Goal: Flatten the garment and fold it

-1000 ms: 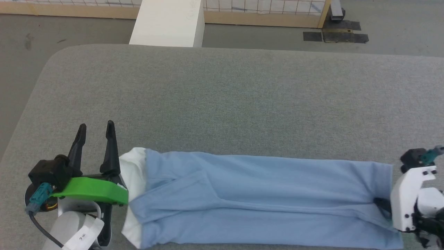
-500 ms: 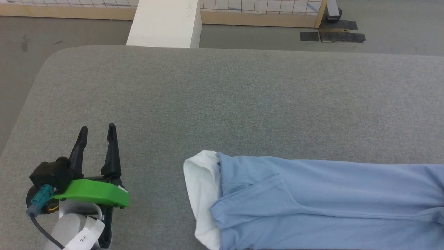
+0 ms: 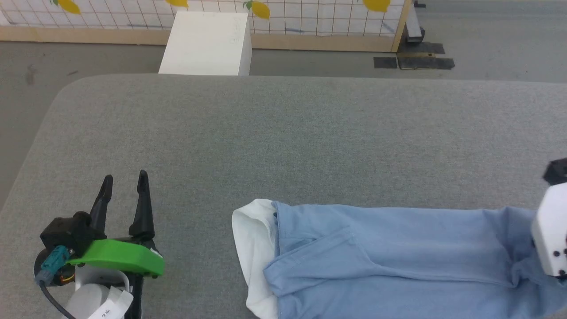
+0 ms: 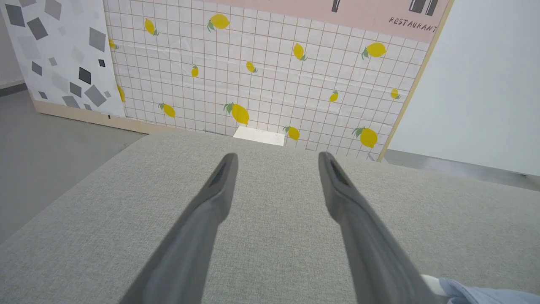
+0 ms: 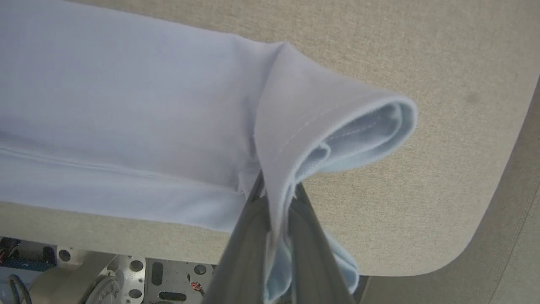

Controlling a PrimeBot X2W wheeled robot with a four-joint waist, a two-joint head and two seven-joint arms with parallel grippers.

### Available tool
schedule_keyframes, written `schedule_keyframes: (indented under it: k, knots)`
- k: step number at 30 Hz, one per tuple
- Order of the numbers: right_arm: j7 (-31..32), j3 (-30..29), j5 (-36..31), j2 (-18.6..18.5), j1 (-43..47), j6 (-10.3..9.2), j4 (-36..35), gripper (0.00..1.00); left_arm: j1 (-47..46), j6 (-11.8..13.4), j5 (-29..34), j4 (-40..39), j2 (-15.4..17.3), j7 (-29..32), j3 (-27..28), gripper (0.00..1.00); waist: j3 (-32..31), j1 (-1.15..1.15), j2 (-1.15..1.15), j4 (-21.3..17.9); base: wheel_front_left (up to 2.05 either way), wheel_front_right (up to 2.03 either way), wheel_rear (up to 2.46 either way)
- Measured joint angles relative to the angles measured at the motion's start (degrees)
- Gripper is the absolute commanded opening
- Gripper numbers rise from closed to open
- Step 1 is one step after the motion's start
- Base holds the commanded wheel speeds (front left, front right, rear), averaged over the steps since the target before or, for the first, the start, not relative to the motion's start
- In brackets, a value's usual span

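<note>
Cloth has shifted along the worktop [image 3: 283, 133]. A second ago the white collar [image 3: 250, 239] lay just beside your left gripper [image 3: 124, 176]; now it sits well apart from it, about midway along the near edge. The head camera has tipped a little as well, but the left gripper holds much the same spot by the near-left corner, so the wider gap is a real move of the cloth.

The garment [image 3: 390, 248] lies as a long, narrow blue strip along the near edge, collar end to the left and hem end toward the near-right corner. Your right gripper [image 5: 276, 190] is closed on the hem [image 5: 337, 122], which it lifts into a curled loop while the rest of the cloth stays flat on the worktop. How many layers sit in that pinch you probably cannot judge, because the fingers hide the fold.

Your left gripper stands with its fingers wide apart and nothing between them, well above bare worktop.

My reading is that the pull has drawn the strip straight and smooth, with the sides already turned in. That leaves the crosswise fold, and the raised hem looks ready to be carried over toward the collar. Watch that the loose collar end does not slide along with it.
</note>
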Motion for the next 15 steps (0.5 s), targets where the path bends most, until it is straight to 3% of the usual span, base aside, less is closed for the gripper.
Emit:
schedule_keyframes:
  k: [7, 15]
  knots:
    - [3.7, 8.4, 5.1, 1.9, 0.1, 0.0, -10.0, 0.0, 1.0, 0.5, -0.1, -0.6, 0.2, 0.5, -0.1, 1.0, -1.7, 0.0, 0.0, -0.1, 0.0, 0.0, 0.0]
    - [-0.6, 19.1, 7.7, 6.6, -2.0, 0.0, -10.3, 0.0, 1.7, 1.2, -0.1, -1.8, 0.3, 0.5, -0.2, 1.0, -2.2, 0.0, 0.0, 0.9, 0.0, 0.0, 0.0]
